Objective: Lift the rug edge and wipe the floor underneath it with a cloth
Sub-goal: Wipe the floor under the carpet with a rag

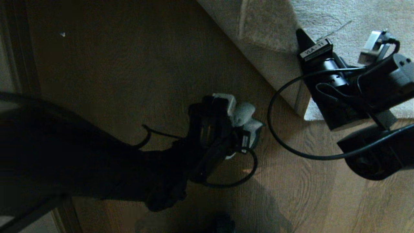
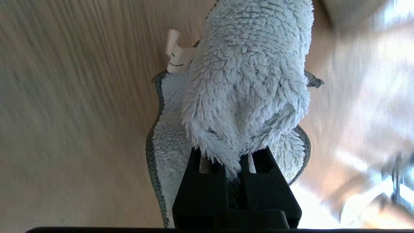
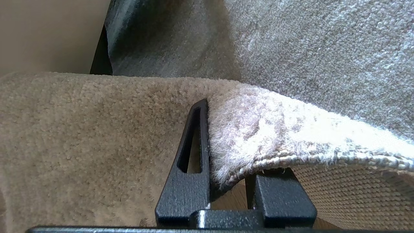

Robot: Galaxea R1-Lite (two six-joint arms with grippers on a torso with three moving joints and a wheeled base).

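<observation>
So, right tool (image 3: 226, 181): pinched the rug edge (image 3: 258, 155), lifting it clear
Left tool (image 2: 234, 174): clamped on the cloth (image 2: 245, 81) to wipe the floor (image 1: 129, 64)

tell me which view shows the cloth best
The left wrist view: the cloth fills it, fuzzy pile and tag clear, pinched in the left gripper. The head view shows only a dim bit beyond that gripper. The right wrist view shows none.

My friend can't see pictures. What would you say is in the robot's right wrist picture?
The right gripper pinches the lifted edge of a light grey shaggy rug, showing its woven beige backing. A sliver of brown wood floor peeks out underneath.
</observation>
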